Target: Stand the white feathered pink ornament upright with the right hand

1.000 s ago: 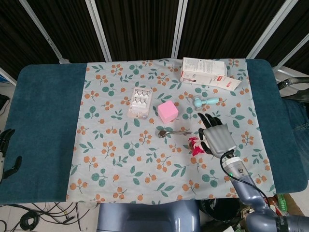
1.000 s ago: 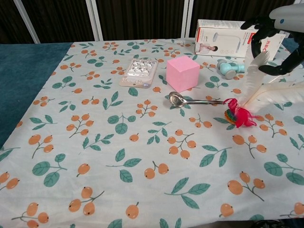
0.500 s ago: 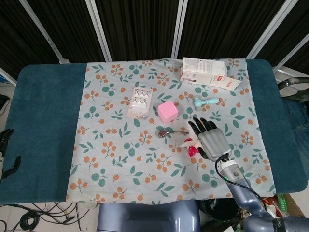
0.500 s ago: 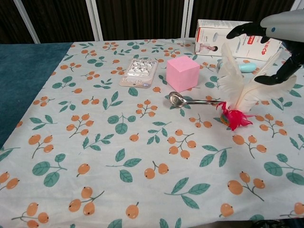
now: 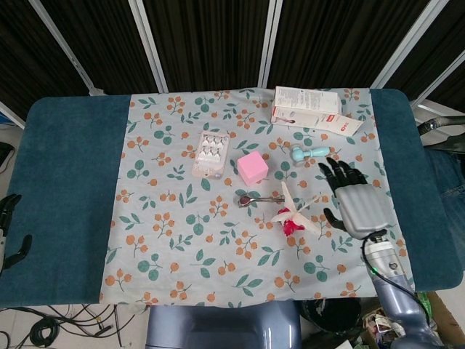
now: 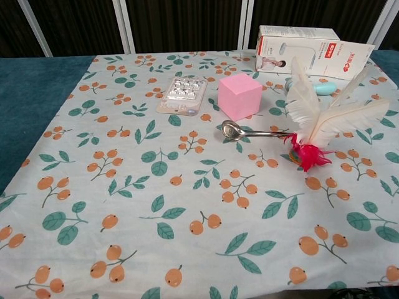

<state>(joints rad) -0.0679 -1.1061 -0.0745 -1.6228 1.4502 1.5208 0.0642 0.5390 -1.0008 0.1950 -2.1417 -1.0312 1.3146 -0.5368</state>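
Note:
The ornament stands upright on the floral cloth, its pink-red base down and white feathers fanning up and to the right. From the head view the ornament sits just below the spoon. My right hand hovers to the right of it, fingers spread, holding nothing and clear of the feathers. The chest view no longer shows that hand. My left hand hangs off the table's left edge, only partly visible.
A metal spoon lies just left of the ornament. A pink cube, a blister pack, a teal tool and a white carton sit further back. Teal table cover flanks the cloth.
The ornament was tipped up from a lean to standing. My right hand let go of the feathers and drew away to the right, leaving the chest view.

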